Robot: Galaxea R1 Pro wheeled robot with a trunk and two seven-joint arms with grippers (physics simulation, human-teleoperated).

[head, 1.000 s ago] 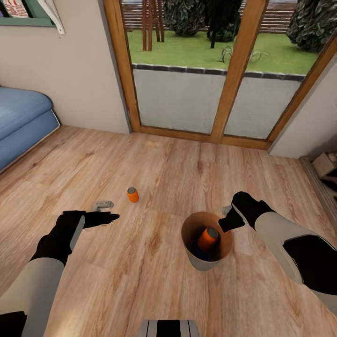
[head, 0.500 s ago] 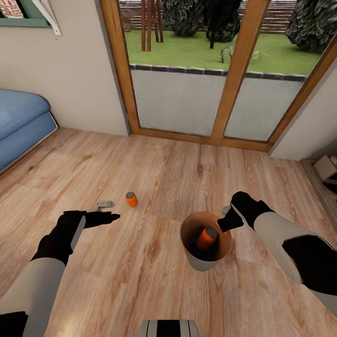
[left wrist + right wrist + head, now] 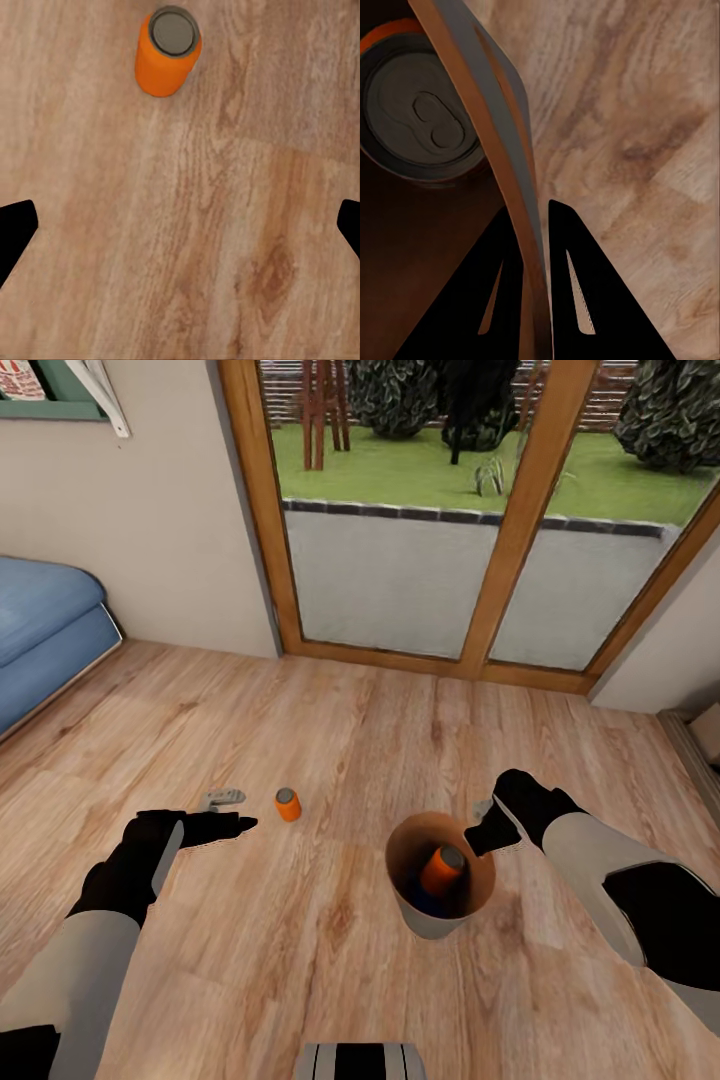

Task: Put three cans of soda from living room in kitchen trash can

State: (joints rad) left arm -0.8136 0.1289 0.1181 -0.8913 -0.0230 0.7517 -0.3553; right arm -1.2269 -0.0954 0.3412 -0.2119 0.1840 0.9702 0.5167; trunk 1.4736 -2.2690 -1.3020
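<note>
Setting: we stand in the living room, on a wood plank floor (image 3: 330, 710), facing wood-framed glass doors (image 3: 490, 560) with a lawn beyond; a light blue sofa (image 3: 40, 630) sits at the left wall.

Bin: the tash can (image 3: 437, 920) is upright on the floor in front of us, pale grey outside, copper-brown inside.

Cans in the bin: an orange can of soda (image 3: 441, 868) leans inside it, grey top up; beneath it we make out a dark blue shape (image 3: 422, 900), apparently the blue can.

Loose can: a second orange can (image 3: 288, 804) stands upright on the bare planks, well apart from the bin and just beyond our left arm; the left wrist view shows it from above (image 3: 168, 50), ahead of the fingers.

Left gripper (image 3: 232, 823): spread wide and empty, hovering over the floor; its dark fingertips (image 3: 15, 232) sit at the far edges of the wrist view with only planks between them.

Right gripper (image 3: 485, 830): clamped on the bin's rim (image 3: 510, 172), one finger (image 3: 495, 292) inside the wall, the other outside.

Small object: the grey item (image 3: 222, 798) seen beside the loose can is part of our left gripper.
</note>
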